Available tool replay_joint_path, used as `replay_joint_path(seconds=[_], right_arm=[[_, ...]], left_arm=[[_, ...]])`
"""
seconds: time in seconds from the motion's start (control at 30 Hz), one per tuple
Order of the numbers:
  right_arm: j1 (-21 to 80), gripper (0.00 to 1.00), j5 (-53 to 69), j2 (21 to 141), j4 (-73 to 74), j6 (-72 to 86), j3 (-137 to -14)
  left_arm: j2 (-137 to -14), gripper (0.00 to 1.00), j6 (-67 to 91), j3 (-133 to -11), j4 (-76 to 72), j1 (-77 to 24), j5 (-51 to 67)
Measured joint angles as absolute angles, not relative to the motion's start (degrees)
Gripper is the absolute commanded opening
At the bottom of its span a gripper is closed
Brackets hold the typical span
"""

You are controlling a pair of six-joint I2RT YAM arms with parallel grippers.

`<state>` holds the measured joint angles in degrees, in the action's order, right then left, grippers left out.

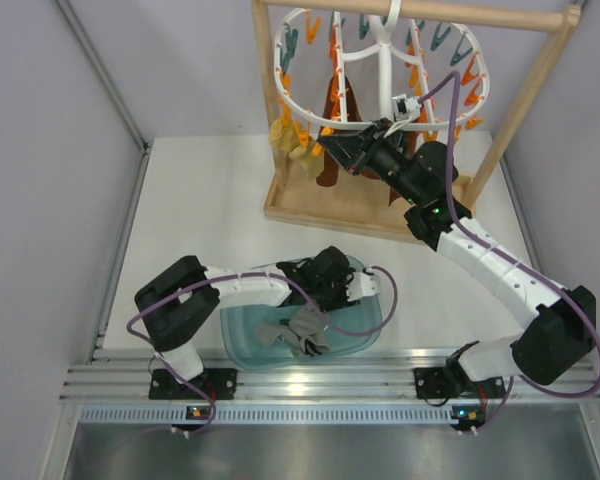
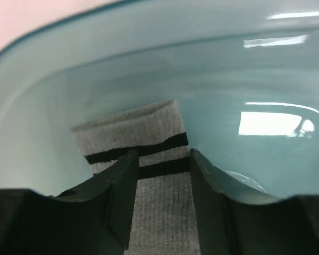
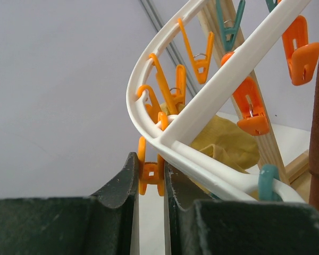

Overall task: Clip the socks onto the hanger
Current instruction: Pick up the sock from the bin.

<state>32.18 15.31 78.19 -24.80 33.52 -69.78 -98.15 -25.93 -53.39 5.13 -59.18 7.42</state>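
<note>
My left gripper is down inside the teal bin. In the left wrist view it is closing on a grey sock with black-striped cuff, which fills the gap between the fingers. Another grey sock lies in the bin's near part. My right gripper is up at the white hanger. In the right wrist view it is shut on an orange clip under the ring. Two yellow socks hang clipped at the hanger's left.
The hanger hangs from a wooden rack at the back of the table. Dark brown socks hang from it beside my right gripper. Several orange and teal clips dangle around the ring. Grey walls close in both sides.
</note>
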Motion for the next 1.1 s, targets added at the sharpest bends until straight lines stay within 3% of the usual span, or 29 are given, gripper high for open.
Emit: replay_joint_path(seconds=[0.17,0.27,0.4,0.73,1.1], right_arm=[[32.1,0.0,15.3,78.2,-24.8,33.5,-69.8],[32.1,0.0,15.4,78.2,-24.7,33.5,-69.8],[32.1,0.0,15.3,78.2,-24.5,33.5,-69.8],[32.1,0.0,15.3,78.2,-24.4,33.2,-69.8],[32.1,0.0,15.3,78.2,-24.4,33.2,-69.8]], left_arm=[[-99.3,0.14,-26.3,-55.0,5.9,-57.1,10.4],[-98.8,0.0,-26.2,-55.0,7.6,-56.8,12.9],[-92.9,0.0,-24.6,-54.5,10.3,-57.0,15.0],[-63.5,0.0,-25.4,-54.4,4.8,-57.5,13.3],[-63.9,0.0,-22.9,-55.4,-1.6,-51.6,9.0]])
